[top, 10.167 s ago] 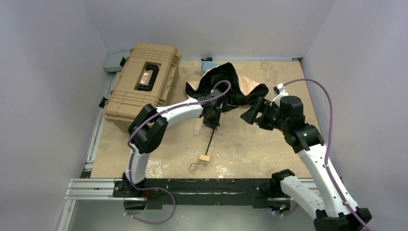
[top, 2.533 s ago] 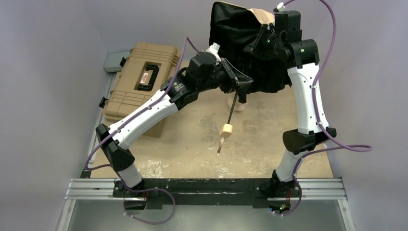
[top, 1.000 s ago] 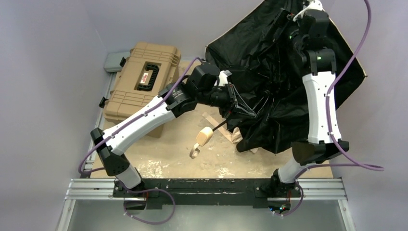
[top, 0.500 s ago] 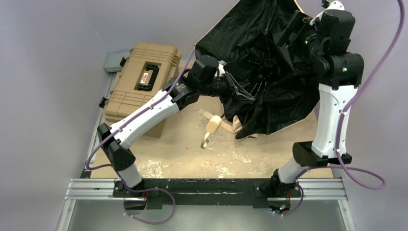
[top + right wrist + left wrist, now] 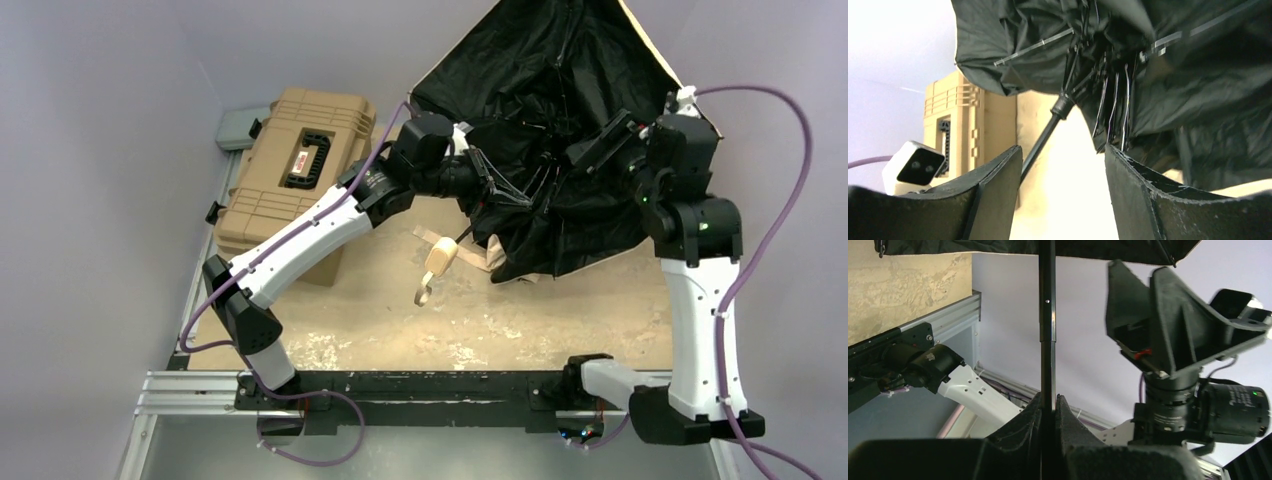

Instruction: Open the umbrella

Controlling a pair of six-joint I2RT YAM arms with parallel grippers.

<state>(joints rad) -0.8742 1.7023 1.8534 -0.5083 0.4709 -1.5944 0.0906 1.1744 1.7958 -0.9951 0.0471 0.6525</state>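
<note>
Two grippers: my left gripper (image 5: 1048, 407) pinches the shaft (image 5: 1047, 315) of the umbrella (image 5: 545, 100), my right gripper (image 5: 1063, 152) gapes empty. Its handle (image 5: 437, 258) points toward me, the canopy (image 5: 1198, 75) spread to the far right.

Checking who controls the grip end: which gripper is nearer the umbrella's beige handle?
Left. The left gripper is shut on the shaft above the handle; the right gripper is open, farther off under the canopy.

Right tool (image 5: 1062, 150) off — umbrella (image 5: 540, 70) now partly open
</note>
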